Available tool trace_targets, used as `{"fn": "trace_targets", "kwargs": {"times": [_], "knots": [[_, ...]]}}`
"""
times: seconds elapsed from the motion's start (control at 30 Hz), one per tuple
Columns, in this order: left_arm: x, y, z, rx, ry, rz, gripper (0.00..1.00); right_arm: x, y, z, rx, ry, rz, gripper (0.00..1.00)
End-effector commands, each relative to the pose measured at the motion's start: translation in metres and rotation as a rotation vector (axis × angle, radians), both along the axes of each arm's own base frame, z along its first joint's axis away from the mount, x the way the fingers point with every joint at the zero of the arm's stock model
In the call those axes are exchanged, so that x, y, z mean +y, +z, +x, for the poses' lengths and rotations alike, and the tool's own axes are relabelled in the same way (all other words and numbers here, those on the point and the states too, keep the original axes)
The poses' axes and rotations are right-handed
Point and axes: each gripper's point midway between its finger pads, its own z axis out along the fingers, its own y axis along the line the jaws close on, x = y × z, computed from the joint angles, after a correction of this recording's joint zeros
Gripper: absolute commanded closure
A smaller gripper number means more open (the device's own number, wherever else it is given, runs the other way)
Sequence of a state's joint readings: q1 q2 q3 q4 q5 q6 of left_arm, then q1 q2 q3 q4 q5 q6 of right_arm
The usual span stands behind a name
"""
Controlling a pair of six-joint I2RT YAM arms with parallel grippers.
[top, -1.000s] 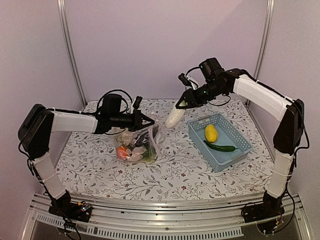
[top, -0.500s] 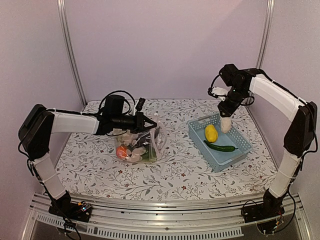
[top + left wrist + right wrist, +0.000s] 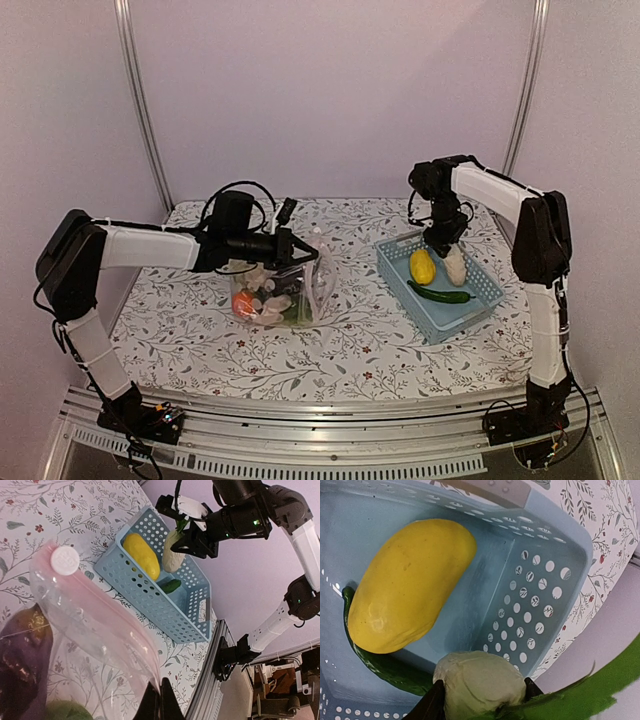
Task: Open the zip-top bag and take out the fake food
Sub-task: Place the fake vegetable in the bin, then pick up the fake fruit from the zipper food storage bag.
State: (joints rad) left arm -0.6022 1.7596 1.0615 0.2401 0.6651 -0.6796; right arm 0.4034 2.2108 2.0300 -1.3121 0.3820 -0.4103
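This is a robotics lab, laid out as a test cell. Two robot arms, the left arm [image 3: 140, 245] and the right arm [image 3: 505, 190], are bolted to a metal rail [image 3: 330, 425] along the near edge of a worktop [image 3: 200, 340] spread with a floral cloth. Plain lilac walls [image 3: 330, 90] and bare metal posts [image 3: 140, 100] box the space in. Loose cables [image 3: 240, 188] loop over the arms. On the cloth sit props: toy food [image 3: 422, 266] in a blue plastic basket [image 3: 480, 300].
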Motion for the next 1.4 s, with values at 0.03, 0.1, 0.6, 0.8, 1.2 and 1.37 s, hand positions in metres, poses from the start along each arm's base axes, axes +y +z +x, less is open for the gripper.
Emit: {"fn": "trace_targets", "kwargs": {"times": [0.03, 0.1, 0.6, 0.8, 1.2, 1.37], "knots": [[-0.004, 0.018, -0.006, -0.044, -0.022, -0.008, 1.00, 0.004, 0.003, -0.010, 0.053, -0.035, 0.050, 0.30], [-0.004, 0.019, -0.006, -0.044, -0.024, -0.010, 1.00, 0.009, 0.020, -0.010, 0.022, -0.031, 0.096, 0.29], [0.000, 0.041, -0.007, -0.140, -0.081, 0.029, 1.00, 0.172, 0.151, -0.069, 0.043, 0.146, 1.048, 0.50], [-0.001, 0.071, -0.020, -0.247, -0.153, -0.010, 1.00, 0.251, 0.140, -0.104, 0.262, 0.191, 1.178, 0.58], [-0.004, 0.076, -0.023, -0.227, -0.154, -0.074, 1.00, 0.327, 0.080, -0.114, 0.329, 0.160, 1.099, 0.60], [-0.002, 0.069, -0.021, -0.217, -0.139, -0.053, 1.00, 0.330, 0.054, -0.100, 0.307, 0.099, 1.051, 0.60]]}}
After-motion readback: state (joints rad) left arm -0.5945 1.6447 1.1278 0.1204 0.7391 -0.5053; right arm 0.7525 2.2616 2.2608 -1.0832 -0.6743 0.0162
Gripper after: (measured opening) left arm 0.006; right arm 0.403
